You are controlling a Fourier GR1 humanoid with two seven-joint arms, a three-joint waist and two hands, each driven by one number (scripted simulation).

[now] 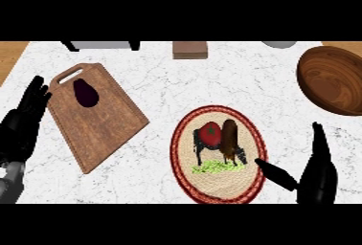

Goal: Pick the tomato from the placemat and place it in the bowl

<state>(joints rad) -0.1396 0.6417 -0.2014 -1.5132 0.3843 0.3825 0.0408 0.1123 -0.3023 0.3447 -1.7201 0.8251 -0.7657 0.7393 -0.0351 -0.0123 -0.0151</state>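
A red tomato [210, 132] lies on the round woven placemat [218, 184] with a red rim and a cow picture, near the counter's front middle. A brown oblong thing [229, 136] lies right beside the tomato, touching it. The brown wooden bowl [333, 81] sits at the far right, cut off by the view's edge. My right hand [317, 172] is open just right of the placemat, fingers straight, thumb reaching towards the mat's rim. My left hand [22, 124] rests open at the left edge, fingers up.
A wooden cutting board [106, 122] lies left of the placemat with a dark purple eggplant [84, 93] on its far end. A brown block [190, 49] and grey things [102, 45] stand along the back edge.
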